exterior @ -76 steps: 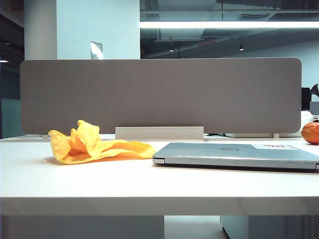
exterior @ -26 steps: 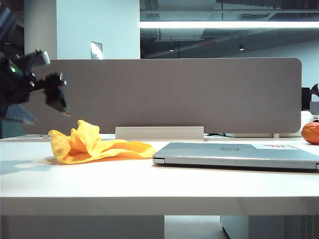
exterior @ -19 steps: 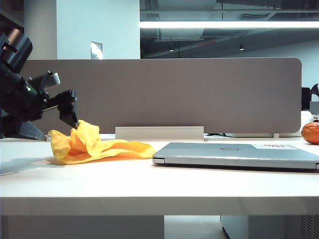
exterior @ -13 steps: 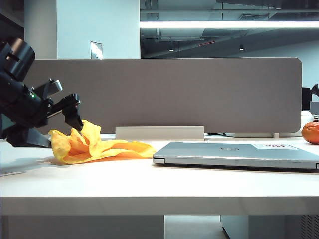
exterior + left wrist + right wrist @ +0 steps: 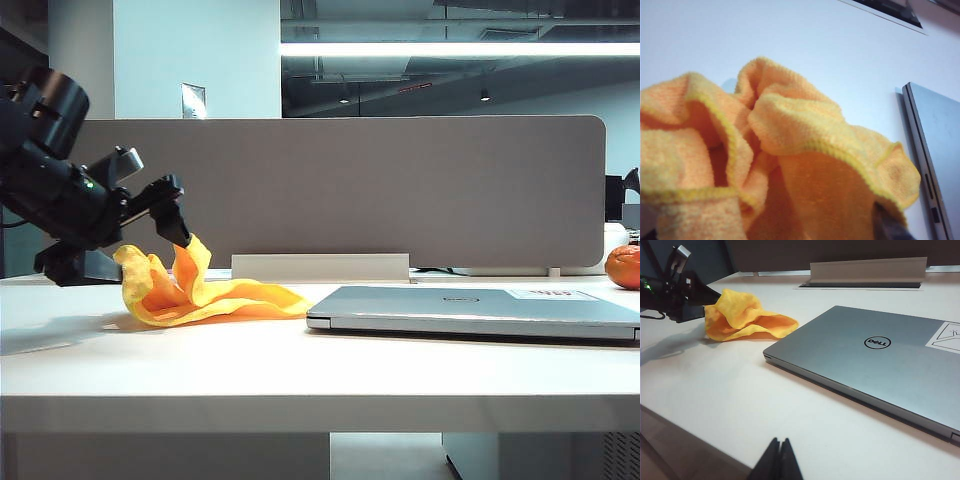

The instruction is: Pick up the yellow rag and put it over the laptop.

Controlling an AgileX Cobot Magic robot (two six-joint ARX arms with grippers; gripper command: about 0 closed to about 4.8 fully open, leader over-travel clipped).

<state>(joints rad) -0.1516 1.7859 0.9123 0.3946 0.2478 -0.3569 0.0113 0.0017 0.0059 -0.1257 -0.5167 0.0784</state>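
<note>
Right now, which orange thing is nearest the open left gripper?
The wrinkly yellow-orange rag, right at the left gripper. The round orange fruit sits far off, past the silver laptop.

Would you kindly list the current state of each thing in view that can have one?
yellow rag: crumpled, lying on the table, not lifted.
laptop: lid closed, flat, uncovered.
left tool: open, down at the rag's raised fold.
right tool: shut, holding nothing, apart from the laptop.

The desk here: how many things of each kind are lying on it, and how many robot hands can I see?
Cloths: 1, the yellow rag, with the open left hand at it.
Laptops: 1, the closed laptop.
Fruit: 1, the orange.
Robot hands: 2, counting the shut right hand.
Total: 5.
</note>
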